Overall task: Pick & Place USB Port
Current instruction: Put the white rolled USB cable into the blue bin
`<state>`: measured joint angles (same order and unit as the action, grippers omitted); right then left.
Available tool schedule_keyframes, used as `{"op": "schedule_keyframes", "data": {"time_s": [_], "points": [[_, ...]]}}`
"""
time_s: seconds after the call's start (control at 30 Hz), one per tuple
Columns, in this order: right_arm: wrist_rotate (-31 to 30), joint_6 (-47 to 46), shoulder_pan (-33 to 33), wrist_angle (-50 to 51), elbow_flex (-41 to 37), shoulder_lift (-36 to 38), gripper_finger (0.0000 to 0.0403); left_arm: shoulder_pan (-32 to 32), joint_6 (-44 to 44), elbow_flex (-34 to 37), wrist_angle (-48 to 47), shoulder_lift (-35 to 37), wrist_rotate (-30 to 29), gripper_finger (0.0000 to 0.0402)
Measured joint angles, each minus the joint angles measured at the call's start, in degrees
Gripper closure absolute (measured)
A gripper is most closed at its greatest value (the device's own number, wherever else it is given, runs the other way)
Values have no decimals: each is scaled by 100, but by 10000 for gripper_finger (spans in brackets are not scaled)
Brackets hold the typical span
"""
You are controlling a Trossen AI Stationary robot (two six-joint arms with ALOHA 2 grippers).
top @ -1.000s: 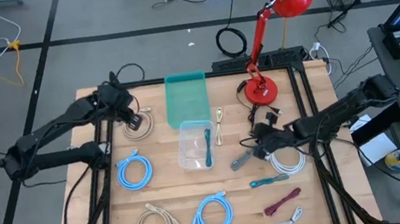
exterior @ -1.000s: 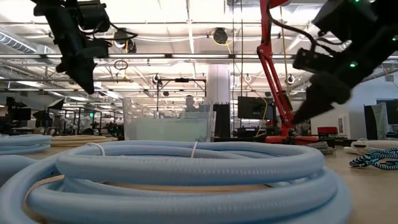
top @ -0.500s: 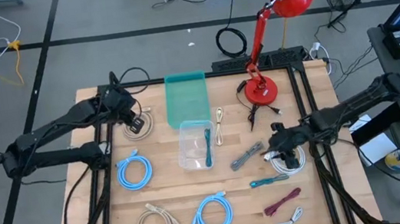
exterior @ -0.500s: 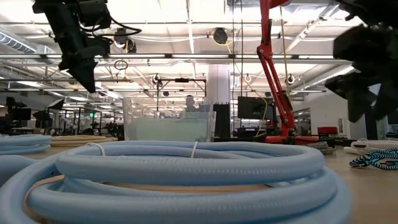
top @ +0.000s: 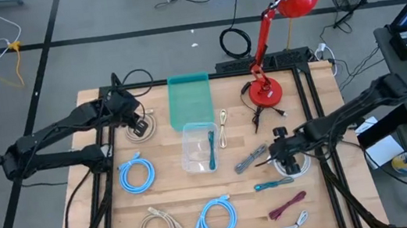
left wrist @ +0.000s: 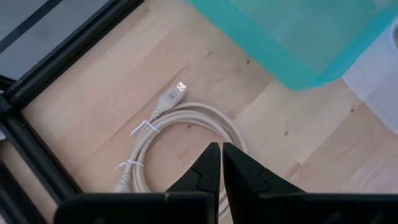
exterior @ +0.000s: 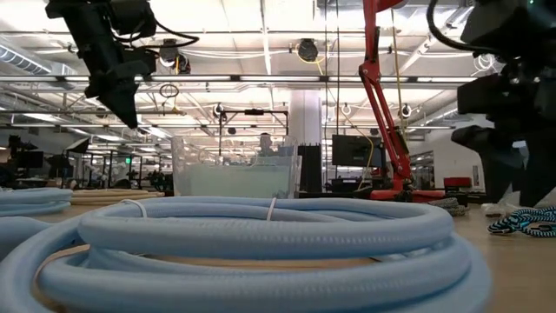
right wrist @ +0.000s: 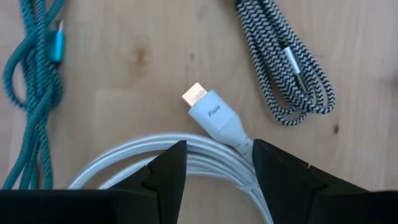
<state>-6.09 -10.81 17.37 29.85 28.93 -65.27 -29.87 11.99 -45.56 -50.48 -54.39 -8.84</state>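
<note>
Wooden table [top: 175, 200]: two blue coils; right gripper [top: 281, 156] open over white cable [right wrist: 211, 118], left gripper [top: 139, 125] closed

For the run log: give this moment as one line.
right gripper: open over white HDMI cable | left gripper: shut above beige USB cable | nothing held

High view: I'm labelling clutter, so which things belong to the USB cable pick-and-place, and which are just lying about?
Likely in the job: right gripper, jaws open over the white cable; clear bin; left gripper, jaws shut above the beige cable.
Lying about: red lamp; blue coil; striped cable; teal tray.
</note>
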Motion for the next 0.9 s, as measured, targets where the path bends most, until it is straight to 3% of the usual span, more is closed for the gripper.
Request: {"op": "schedule_keyframes", "data": {"time_s": [0.2,0.4,0.57,0.73,0.9], "points": [[-311,-145,1,55,-7,-149,224,11,-48,0,65,1,30,378],[-1461,-457,-225,116,-28,-135,224,11,-96,0,68,0,33,378],[-1406,-673,-357,164,93,-145,225,7,-92,99,89,2,45,378],[-1316,-661,-315,210,686,-150,225,7,-98,553,275,2,156,378],[-1298,115,-202,910,1251,-147,225,0,-5,788,714,2,404,378]]}}
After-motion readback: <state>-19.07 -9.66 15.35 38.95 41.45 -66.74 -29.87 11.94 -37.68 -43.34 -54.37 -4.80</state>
